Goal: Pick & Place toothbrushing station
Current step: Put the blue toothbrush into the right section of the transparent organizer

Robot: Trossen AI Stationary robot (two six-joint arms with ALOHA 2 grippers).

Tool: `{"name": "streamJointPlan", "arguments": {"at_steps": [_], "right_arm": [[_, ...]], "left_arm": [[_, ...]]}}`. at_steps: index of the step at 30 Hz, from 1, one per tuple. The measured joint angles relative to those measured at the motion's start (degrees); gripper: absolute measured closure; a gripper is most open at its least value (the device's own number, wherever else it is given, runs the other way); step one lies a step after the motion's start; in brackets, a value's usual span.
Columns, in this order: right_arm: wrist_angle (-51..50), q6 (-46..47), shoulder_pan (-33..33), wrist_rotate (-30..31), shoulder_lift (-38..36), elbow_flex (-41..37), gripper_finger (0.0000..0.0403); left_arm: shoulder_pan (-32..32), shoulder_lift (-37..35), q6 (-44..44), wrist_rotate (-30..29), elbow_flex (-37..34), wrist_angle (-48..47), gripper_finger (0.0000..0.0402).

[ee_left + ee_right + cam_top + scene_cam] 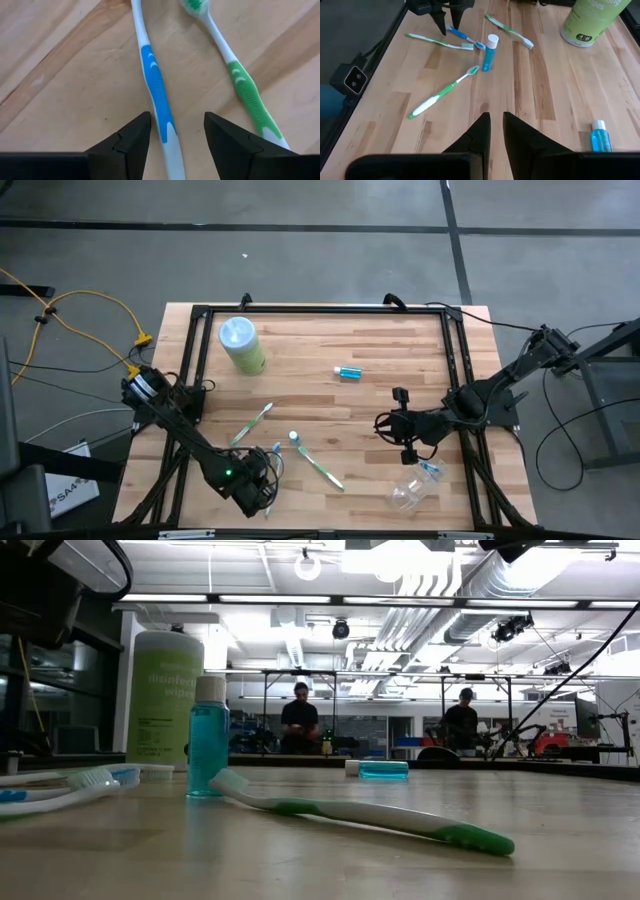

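Observation:
Several toothbrushes lie flat on the wooden table. A blue-handled toothbrush [155, 85] and a green one [245, 90] lie side by side near the front left. My left gripper [177, 135] points down over them, open. Its fingers stand on either side of the blue handle's end without touching it. Two more green toothbrushes [250, 425] [320, 465] lie nearby. One small blue tube [293, 440] stands upright, and another [348, 372] lies farther back. The clear cup [413, 492] lies on its side at the front right. My right gripper [400, 430] hangs shut and empty above the table's right half.
A pale-green canister [241, 345] with a light-blue lid stands at the back left. A black frame [320, 310] borders the table on the far side and both flanks. Bare wood [400, 340] lies at the centre and far right. People stand in the room [300, 715] behind.

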Motion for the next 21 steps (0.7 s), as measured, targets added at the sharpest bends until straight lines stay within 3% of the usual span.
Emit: {"name": "streamJointPlan", "arguments": {"at_steps": [12,21], "right_arm": [[1.27,0.03,0.01,-2.86,0.0,0.0,0.0359],[1.32,0.03,0.01,-2.96,0.0,0.0,0.0359]], "left_arm": [[1.58,2.77,-0.17,0.36,0.06,-1.42,0.0222],[2.41,2.93,0.18,0.71,0.02,-2.72,0.0257]]}}
